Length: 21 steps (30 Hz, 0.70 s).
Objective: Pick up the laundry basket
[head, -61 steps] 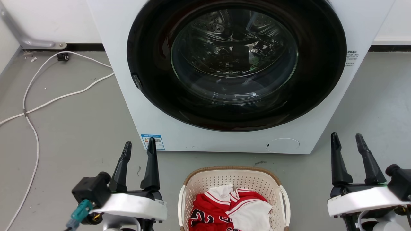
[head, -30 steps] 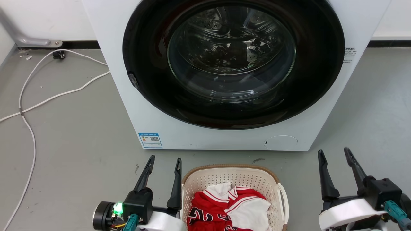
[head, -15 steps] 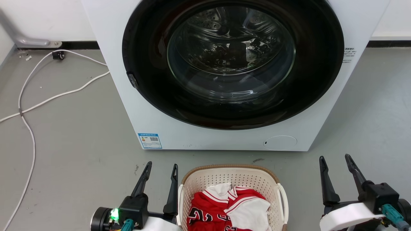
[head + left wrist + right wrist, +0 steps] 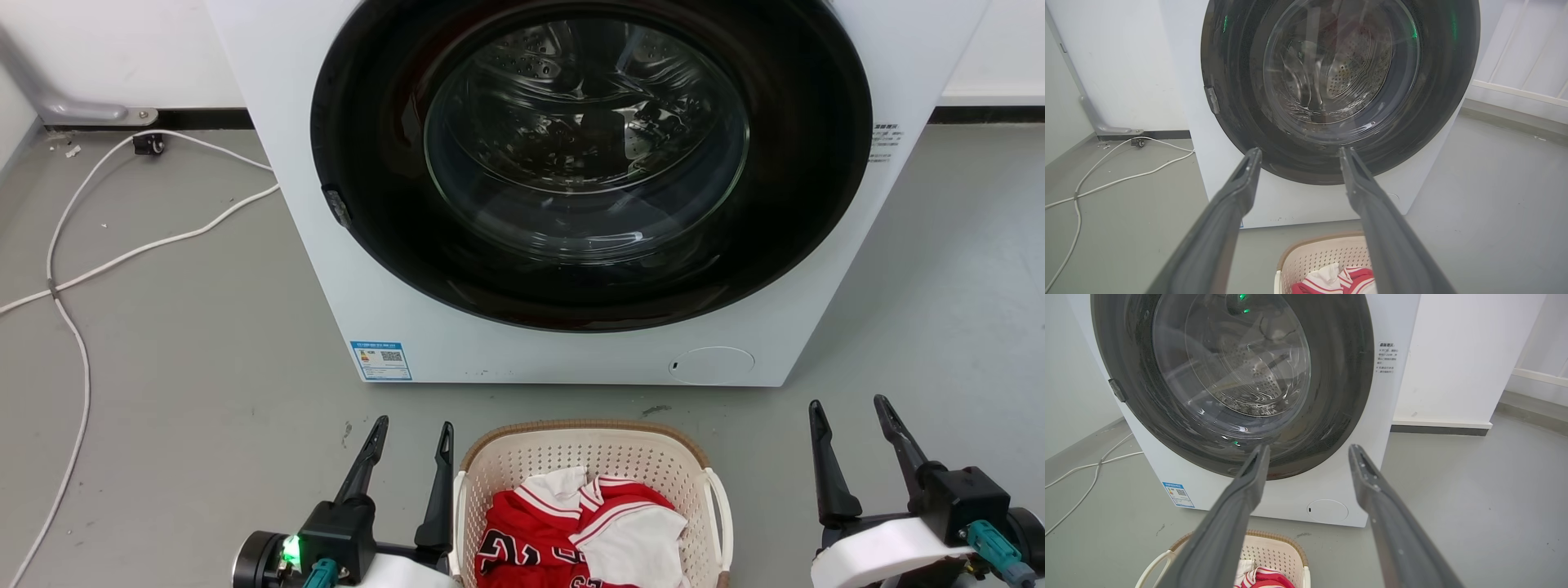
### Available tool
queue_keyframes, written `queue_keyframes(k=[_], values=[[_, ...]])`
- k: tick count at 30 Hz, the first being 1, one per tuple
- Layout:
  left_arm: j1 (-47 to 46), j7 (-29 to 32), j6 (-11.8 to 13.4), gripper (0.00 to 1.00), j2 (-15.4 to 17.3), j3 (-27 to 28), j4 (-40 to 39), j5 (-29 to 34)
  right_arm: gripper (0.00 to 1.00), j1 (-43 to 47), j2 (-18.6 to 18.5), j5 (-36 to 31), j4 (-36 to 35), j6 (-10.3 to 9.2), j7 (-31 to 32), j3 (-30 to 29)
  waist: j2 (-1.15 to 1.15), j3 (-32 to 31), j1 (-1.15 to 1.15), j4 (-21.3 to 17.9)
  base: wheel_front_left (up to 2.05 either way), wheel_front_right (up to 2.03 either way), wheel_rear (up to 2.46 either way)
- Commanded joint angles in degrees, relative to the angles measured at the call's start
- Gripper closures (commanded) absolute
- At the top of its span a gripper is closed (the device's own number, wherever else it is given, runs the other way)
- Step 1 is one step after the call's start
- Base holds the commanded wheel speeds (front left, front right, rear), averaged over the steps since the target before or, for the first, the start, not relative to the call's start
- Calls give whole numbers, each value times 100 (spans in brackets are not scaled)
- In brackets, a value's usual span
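Note:
The laundry basket point(image 4: 584, 445) stands on the grey floor at the bottom middle of the head view, cream-white and perforated with a brown rim and white side handles. Red and white clothes point(image 4: 584, 531) lie in it. My left gripper point(image 4: 412, 433) is open just left of the basket's left handle, its inner finger close beside the rim. My right gripper point(image 4: 849, 412) is open a hand's width right of the basket. The left wrist view shows the basket point(image 4: 1323, 255) under the right finger; the right wrist view shows the basket point(image 4: 1274, 549) under the left finger. Both hold nothing.
A white front-loading washing machine point(image 4: 571, 359) with a shut dark round door stands right behind the basket. White cables point(image 4: 73, 269) trail over the floor at the left. A white wall with a dark skirting runs behind.
Both arms have lowered and rotated since two seconds ago, and the left gripper moved right, close to the basket's left handle. In the last half second almost nothing moved.

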Motion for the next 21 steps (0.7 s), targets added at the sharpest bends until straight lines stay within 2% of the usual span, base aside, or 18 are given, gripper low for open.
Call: queue_keyframes(k=[1, 12, 21], values=[[55, -30, 1, 0, -8, 5, 7, -27, 0, -10, -21, 20, -1, -4, -13, 4, 0, 2, 0, 2, 0, 0, 0], [-129, -28, 41, 0, -8, -14, 215, -228, 0, -176, -21, -120, 128, -4, -13, -72, 0, 353, 0, 19, 0, 0, 0], [-1051, -24, 85, 0, -7, 2, 701, -190, 0, -950, -14, -265, 670, -4, -13, -60, 0, 1720, 0, -9, 0, 0, 0]])
